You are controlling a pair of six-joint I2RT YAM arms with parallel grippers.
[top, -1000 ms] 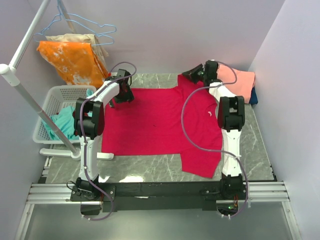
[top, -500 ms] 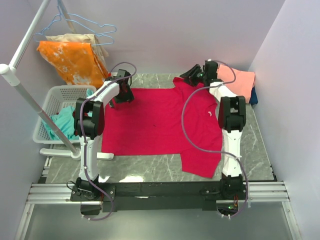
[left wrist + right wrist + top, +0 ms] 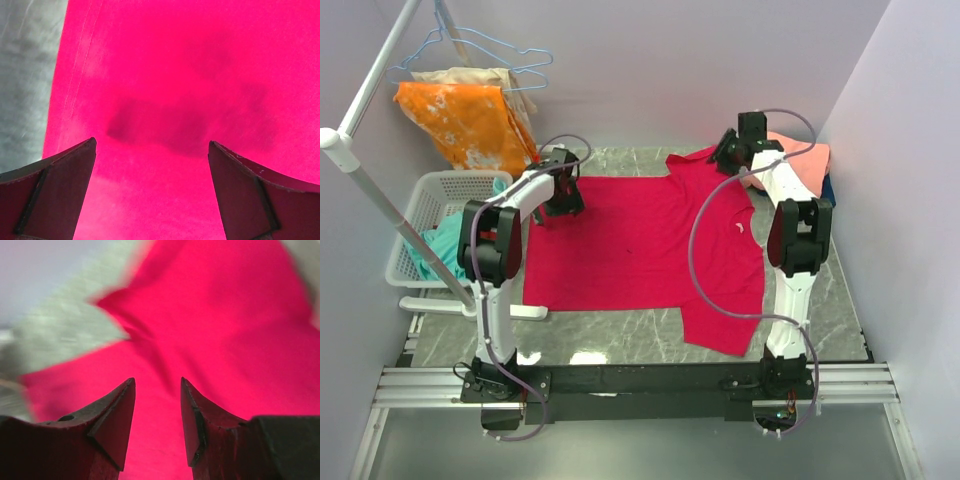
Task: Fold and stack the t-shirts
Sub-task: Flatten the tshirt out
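Blur, cover and cropping
The right wrist view is smeared, the crimson t-shirt (image 3: 225, 340) soft-edged; the dark blue t-shirt (image 3: 830, 192) shows only a sliver at the salmon-pink t-shirt (image 3: 805, 160); the left gripper (image 3: 151, 141) has its fingers cut by the bottom edge.

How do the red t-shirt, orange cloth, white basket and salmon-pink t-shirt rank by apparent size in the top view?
Largest: red t-shirt; then orange cloth and white basket, too alike to rank; smallest, the salmon-pink t-shirt, partly hidden.

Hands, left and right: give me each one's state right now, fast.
Left hand: open wide, empty, over the red t-shirt.
Right hand: open, empty, over the same shirt.
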